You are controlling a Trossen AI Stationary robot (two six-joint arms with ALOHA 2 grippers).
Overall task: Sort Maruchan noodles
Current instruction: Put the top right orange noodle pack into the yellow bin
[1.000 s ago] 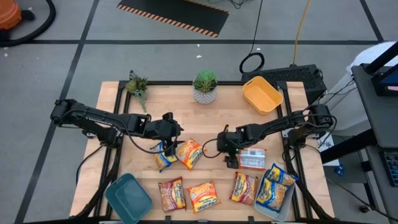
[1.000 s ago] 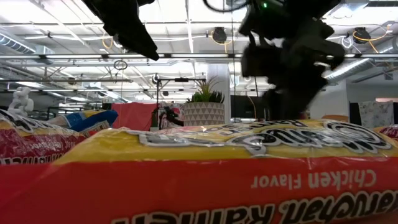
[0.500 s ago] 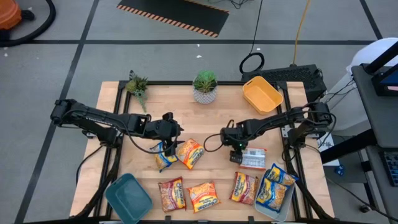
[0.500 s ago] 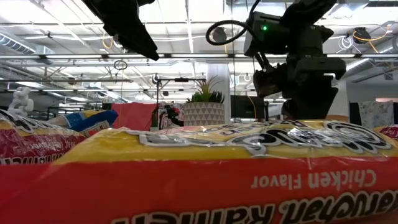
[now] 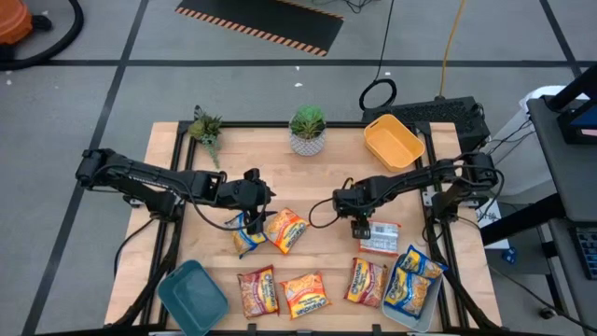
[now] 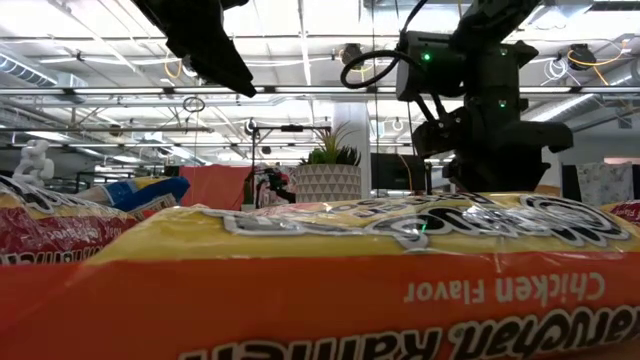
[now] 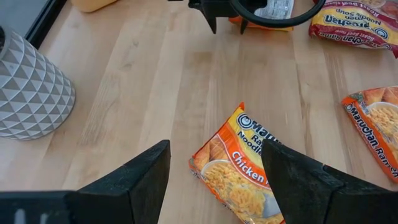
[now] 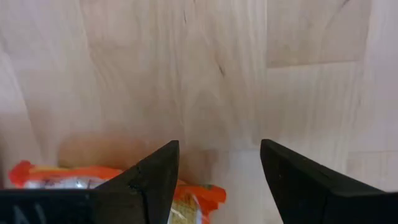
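1. The teal bin [image 5: 192, 296] sits at the table's front left corner, turned diagonally.
2. The left gripper [image 5: 248, 221] hovers with its fingers [image 7: 134, 180] spread and nothing between them, over the blue-and-yellow packet [image 5: 246, 235], whose long axis runs roughly front to back.
3. Just right of it, touching, lies an orange chicken-flavour packet [image 5: 284, 230], tilted with its long axis on a diagonal; in the left wrist view it [image 7: 242, 169] lies below the parted fingers.
4. Along the front edge lie a red packet [image 5: 257, 291], long axis front to back, an orange packet [image 5: 305, 293] lying more crosswise, and another red packet [image 5: 367, 281], upright and slightly tilted.
5. The right gripper [image 5: 360, 227] points down at mid-table, jaws apart and empty, at the left end of a pale packet with orange trim [image 5: 380, 238], whose long axis runs left to right.
6. Two blue-and-yellow packets [image 5: 415, 278] lie stacked in the pale bin [image 5: 408, 317] at the front right corner.
7. The yellow bin [image 5: 393, 141] sits at the back right.
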